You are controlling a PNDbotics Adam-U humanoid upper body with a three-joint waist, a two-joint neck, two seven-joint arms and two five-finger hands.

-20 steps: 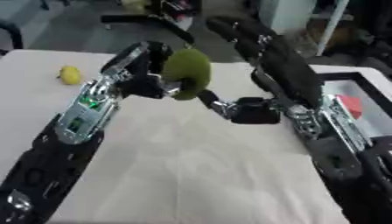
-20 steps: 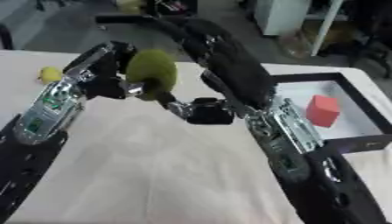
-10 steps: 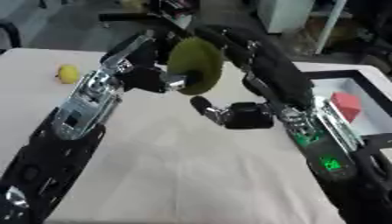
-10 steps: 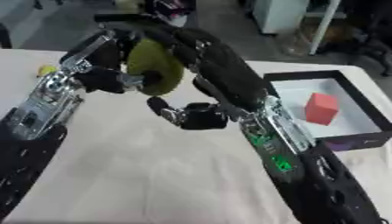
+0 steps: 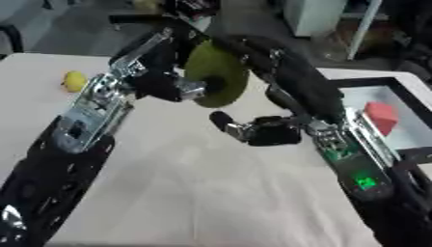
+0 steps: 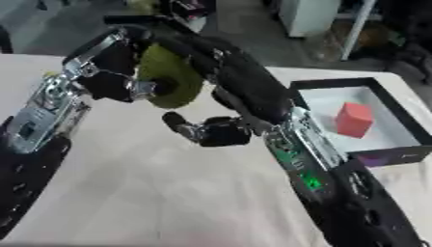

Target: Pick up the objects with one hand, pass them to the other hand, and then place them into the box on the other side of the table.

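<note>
My left hand (image 5: 165, 87) is raised above the table with its fingers curled round an olive-green rounded object (image 5: 216, 73). Just to the right of it, my right hand (image 5: 257, 130) reaches in with its fingers stretched toward the left; it does not touch the green object and holds nothing. A small yellow object (image 5: 74, 81) lies on the table at the far left. At the right edge stands a black box with a white inside (image 6: 371, 140), and a red cube (image 6: 354, 119) sits in it.
A pale cloth covers the table (image 5: 194, 193). Past its far edge are a dark floor, a chair and a white cabinet (image 5: 314, 17).
My left hand has lifted the green object higher and nearer the camera. The right hand has stayed at about the same height.
</note>
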